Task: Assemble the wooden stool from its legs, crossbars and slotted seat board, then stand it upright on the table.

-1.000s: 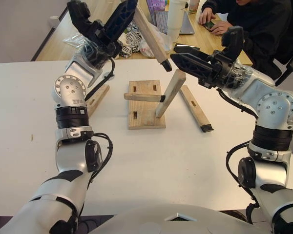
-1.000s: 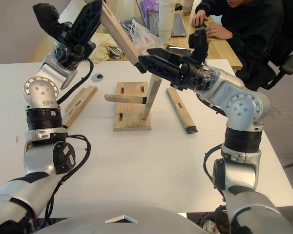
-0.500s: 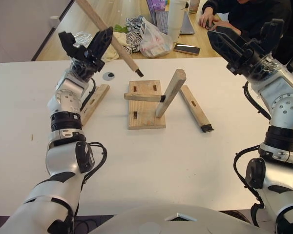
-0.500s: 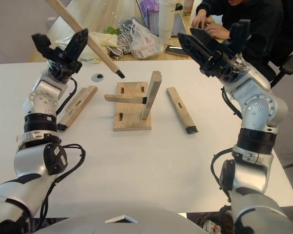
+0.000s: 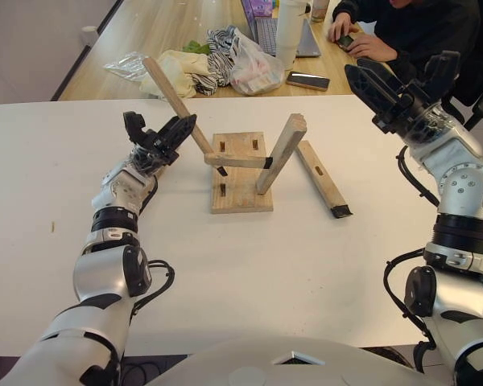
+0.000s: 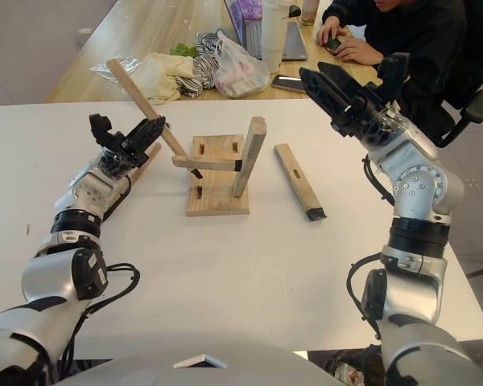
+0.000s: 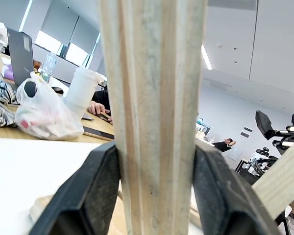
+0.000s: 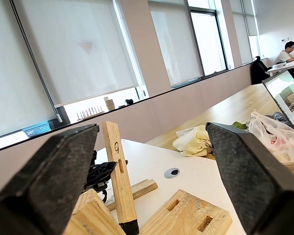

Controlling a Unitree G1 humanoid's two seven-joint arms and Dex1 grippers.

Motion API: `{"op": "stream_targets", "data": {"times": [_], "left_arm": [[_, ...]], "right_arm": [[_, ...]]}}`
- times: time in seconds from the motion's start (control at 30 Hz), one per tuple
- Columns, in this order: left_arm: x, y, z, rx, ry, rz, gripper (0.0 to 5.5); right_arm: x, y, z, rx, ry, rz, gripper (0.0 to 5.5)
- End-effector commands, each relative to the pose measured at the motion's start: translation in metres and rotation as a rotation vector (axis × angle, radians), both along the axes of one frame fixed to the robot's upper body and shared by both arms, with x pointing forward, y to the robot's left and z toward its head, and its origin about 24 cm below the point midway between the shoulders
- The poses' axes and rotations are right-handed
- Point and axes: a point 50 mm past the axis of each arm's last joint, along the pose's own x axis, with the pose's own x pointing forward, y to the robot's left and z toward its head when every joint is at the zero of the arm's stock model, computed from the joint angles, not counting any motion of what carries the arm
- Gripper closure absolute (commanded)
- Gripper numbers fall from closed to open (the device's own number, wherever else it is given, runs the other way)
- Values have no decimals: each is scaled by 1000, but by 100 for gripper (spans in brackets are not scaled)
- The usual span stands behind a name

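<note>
Leg clenched in the left claw slants tip-down toward the seat board just beside it; right claw gapes, well apart.

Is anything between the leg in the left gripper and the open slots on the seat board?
Yes: the crossbar jutting sideways from the upright leg spans the seat board, and its free end sits right by the lower tip of the held leg in the left gripper.

Worktop: white. Seat board, held leg and loose leg: pale bare wood, leg tips black. Fingers: matt black. Striped cloth: black-and-white zebra pattern. Plain cloth: pale yellow.
</note>
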Motion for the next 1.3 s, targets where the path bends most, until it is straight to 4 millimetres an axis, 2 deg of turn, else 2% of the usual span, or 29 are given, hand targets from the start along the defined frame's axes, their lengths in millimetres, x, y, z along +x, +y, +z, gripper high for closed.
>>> {"op": "stream_targets", "data": {"times": [0.03,0.43,0.7,0.83,1.03,1.2,1.3], "left_arm": [[-3,1,-3,30,13,-21,347],[-6,1,-11,53,43,-44,347],[-10,0,-18,176,68,-89,347],[-15,13,-23,259,97,-107,347],[-25,22,-25,333,106,-177,347],[-26,32,-18,399,118,-211,347],[-24,34,-8,439,89,-244,347]], "right_arm": [[0,2,-4,-14,7,1,150],[-1,4,-9,-26,21,3,150],[2,4,-12,-34,30,-8,150],[2,2,-14,-25,34,-20,150],[-2,4,-18,-4,45,5,150],[-7,11,-26,-15,57,30,150],[-9,11,-28,-9,57,21,150]]}}
